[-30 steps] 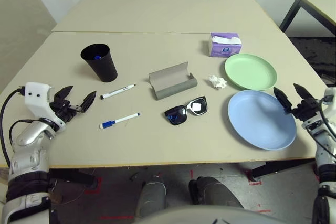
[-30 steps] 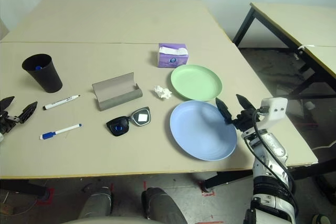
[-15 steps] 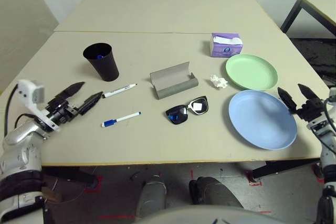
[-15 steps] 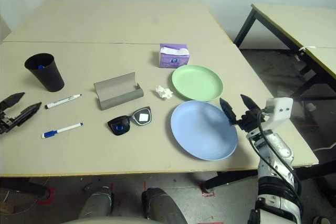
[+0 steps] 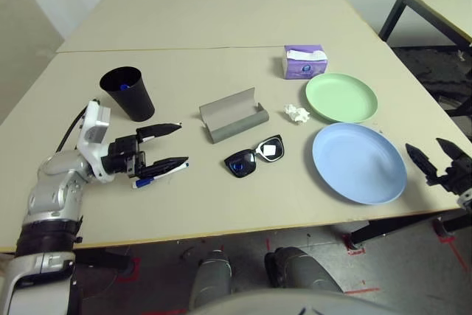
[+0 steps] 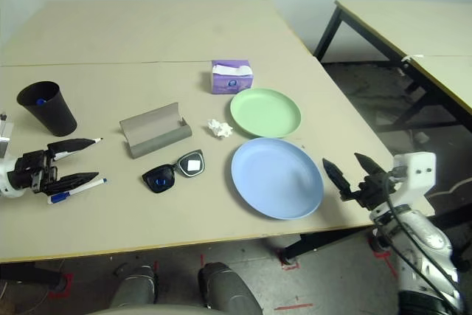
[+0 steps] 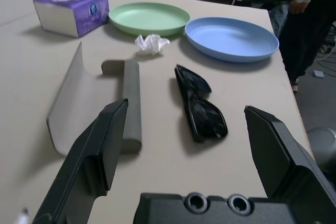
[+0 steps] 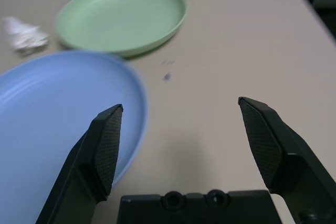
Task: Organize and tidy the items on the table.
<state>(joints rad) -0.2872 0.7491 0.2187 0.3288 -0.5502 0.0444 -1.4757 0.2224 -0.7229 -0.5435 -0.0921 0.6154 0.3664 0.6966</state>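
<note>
Inside the black cup [image 5: 128,92] sits, seemingly, a blue-capped marker [image 5: 124,86].

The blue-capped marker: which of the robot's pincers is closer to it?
Left. The open left pincer hovers right at the blue-capped marker; the right pincer sits far across the table, beyond the blue plate.

Grey glasses case [image 5: 233,114] lies open mid-table [image 5: 221,27], sunglasses [image 5: 255,156] (blue lenses) just in front.

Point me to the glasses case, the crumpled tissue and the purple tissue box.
glasses case [image 5: 233,116]: left eye view, on its open grey lid.
crumpled tissue [image 5: 298,113]: left eye view, middle of the wad.
purple tissue box [image 6: 231,80]: right eye view, front face.
</note>
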